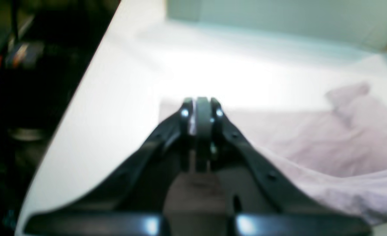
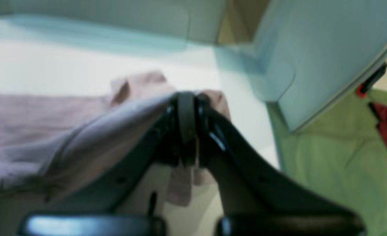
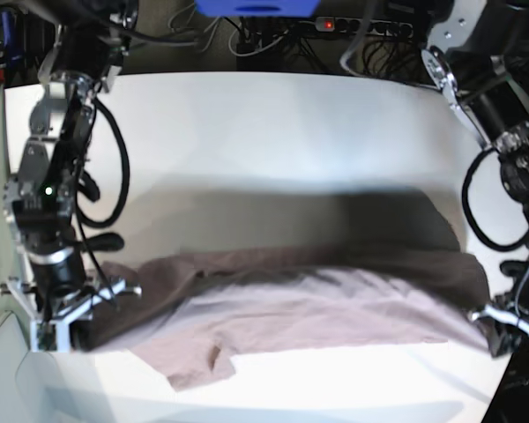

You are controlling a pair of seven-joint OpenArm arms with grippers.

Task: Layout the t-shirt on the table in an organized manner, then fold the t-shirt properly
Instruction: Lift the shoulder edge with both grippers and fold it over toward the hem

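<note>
Here the t-shirt (image 3: 309,304) is held stretched above the table (image 3: 273,132), clamped by the left gripper (image 1: 201,113) and right gripper (image 2: 187,108); laying it flat seems called for next.

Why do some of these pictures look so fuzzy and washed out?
Left wrist view: soft all over, with the table glaring white beyond the shut left gripper. Right wrist view: equally blurred, the t-shirt smeared beside the right gripper, with a bluish-green cast on the background. Base view: the sharpest one, showing a broad dark shadow behind the raised cloth.
</note>
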